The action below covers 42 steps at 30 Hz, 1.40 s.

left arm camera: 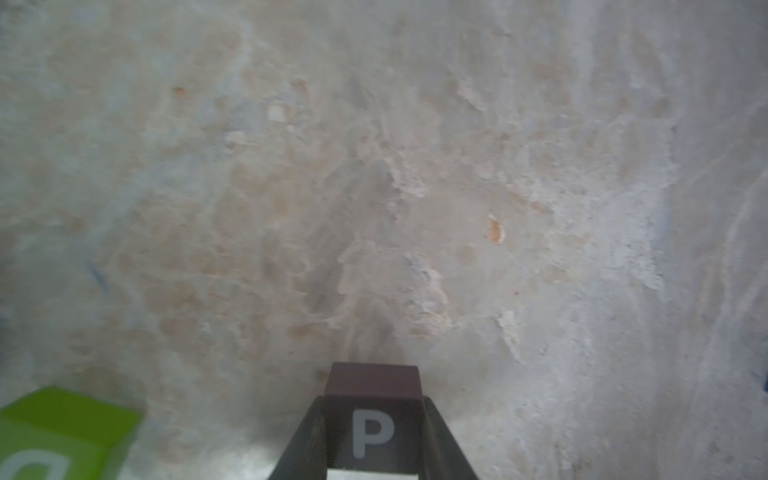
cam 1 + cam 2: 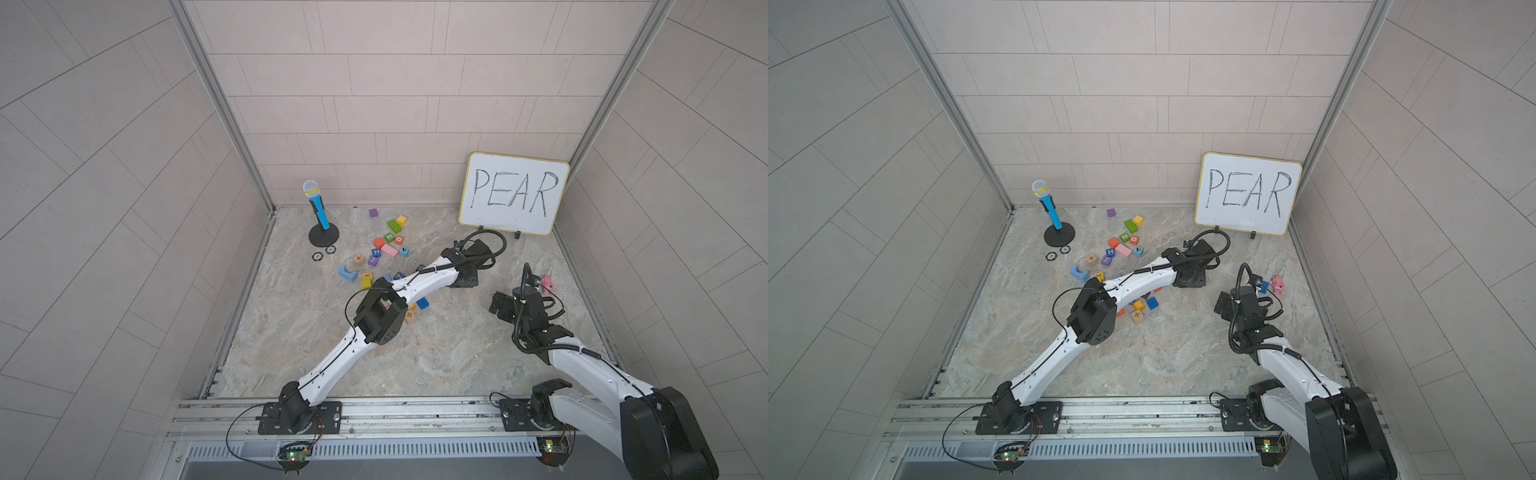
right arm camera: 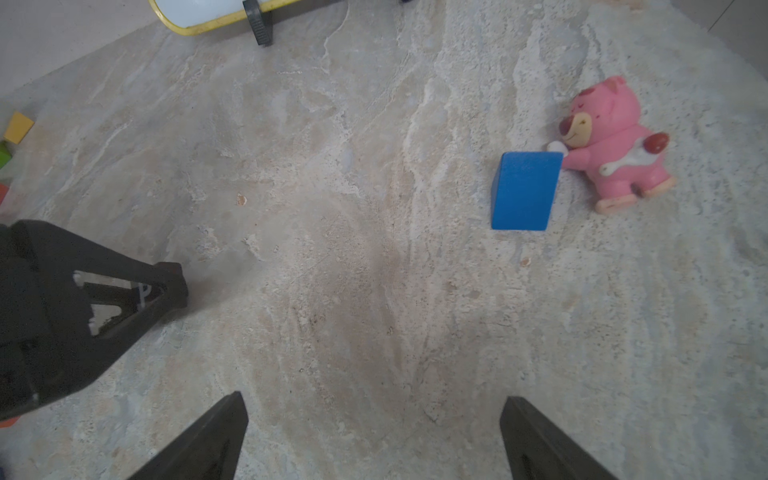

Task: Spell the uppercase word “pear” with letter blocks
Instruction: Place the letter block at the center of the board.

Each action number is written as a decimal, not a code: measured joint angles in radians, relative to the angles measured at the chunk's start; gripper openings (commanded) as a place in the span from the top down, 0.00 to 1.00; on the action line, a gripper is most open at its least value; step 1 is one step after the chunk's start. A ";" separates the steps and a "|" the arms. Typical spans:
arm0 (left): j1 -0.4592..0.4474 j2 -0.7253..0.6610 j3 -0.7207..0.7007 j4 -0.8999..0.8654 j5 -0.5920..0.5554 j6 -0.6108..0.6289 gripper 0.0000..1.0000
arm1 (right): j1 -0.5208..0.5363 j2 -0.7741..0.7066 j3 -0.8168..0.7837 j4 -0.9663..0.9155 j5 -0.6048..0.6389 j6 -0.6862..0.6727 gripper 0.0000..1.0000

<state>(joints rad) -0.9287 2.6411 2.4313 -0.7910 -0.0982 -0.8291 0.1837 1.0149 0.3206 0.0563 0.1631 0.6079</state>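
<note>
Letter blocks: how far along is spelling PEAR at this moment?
Done: nothing placed; no row of letters shows in the top views. In hand: the left gripper is shut on the P block over bare table; the right gripper is open and empty. Left: setting P down, then E, A and R. The yellow E block lies by the pile; A and R are too small to tell.

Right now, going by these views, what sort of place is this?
Most likely a robot test booth in a lab: two robot arms bolted to a metal rail, plain panel walls closing in a small stone-look table, and a whiteboard reading PEAR, plus scattered toy blocks.
</note>
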 measured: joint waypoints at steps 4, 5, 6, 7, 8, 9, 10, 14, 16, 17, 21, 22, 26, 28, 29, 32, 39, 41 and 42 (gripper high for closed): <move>-0.021 0.023 0.029 0.043 -0.003 0.029 0.77 | -0.013 -0.003 -0.015 0.019 -0.006 0.005 0.00; -0.024 0.031 0.043 0.049 -0.006 0.038 0.76 | -0.015 -0.003 -0.020 0.023 -0.008 0.006 0.00; -0.028 0.036 0.052 0.054 -0.010 0.043 0.76 | -0.017 -0.003 -0.023 0.025 -0.009 0.006 0.00; -0.032 0.041 0.060 0.062 -0.014 0.050 0.76 | -0.018 -0.003 -0.025 0.029 -0.011 0.007 0.00; -0.034 0.044 0.066 0.066 -0.018 0.054 0.76 | -0.020 -0.004 -0.026 0.031 -0.014 0.007 0.00; -0.035 0.045 0.068 0.070 -0.021 0.060 0.76 | -0.021 -0.004 -0.027 0.032 -0.015 0.007 0.00; -0.035 0.047 0.068 0.074 -0.025 0.063 0.76 | -0.023 -0.004 -0.028 0.037 -0.018 0.008 0.00; -0.034 0.053 0.068 0.082 -0.038 0.072 0.74 | -0.026 -0.005 -0.030 0.051 -0.026 0.012 0.00; -0.034 0.056 0.068 0.085 -0.043 0.078 0.73 | -0.027 -0.004 -0.030 0.054 -0.028 0.015 0.00; -0.034 0.058 0.068 0.085 -0.045 0.079 0.73 | -0.027 -0.003 -0.030 0.056 -0.029 0.017 0.00; -0.034 0.061 0.068 0.091 -0.053 0.086 0.72 | -0.028 0.007 -0.033 0.072 -0.035 0.022 0.00; -0.034 0.061 0.068 0.092 -0.055 0.087 0.72 | -0.028 0.009 -0.033 0.075 -0.037 0.023 0.00; -0.035 0.061 0.068 0.092 -0.064 0.087 0.71 | -0.028 0.013 -0.033 0.085 -0.044 0.026 0.00; -0.036 0.061 0.068 0.092 -0.068 0.088 0.70 | -0.028 0.013 -0.033 0.092 -0.044 0.026 0.00; -0.036 0.061 0.068 0.092 -0.070 0.088 0.69 | -0.028 0.013 -0.033 0.094 -0.044 0.026 0.00; -0.036 0.061 0.068 0.092 -0.074 0.089 0.68 | -0.028 0.013 -0.033 0.098 -0.045 0.026 0.00; -0.037 0.061 0.068 0.095 -0.080 0.089 0.59 | -0.028 0.013 -0.033 0.098 -0.045 0.027 0.00; -0.037 0.061 0.068 0.100 -0.080 0.090 0.58 | -0.028 0.014 -0.033 0.098 -0.045 0.027 0.00; -0.037 0.061 0.068 0.101 -0.080 0.090 0.57 | -0.028 0.013 -0.033 0.098 -0.045 0.029 0.00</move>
<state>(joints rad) -0.9653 2.7022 2.4996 -0.6895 -0.1783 -0.7395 0.1558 1.0283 0.2874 0.1539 0.1181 0.6365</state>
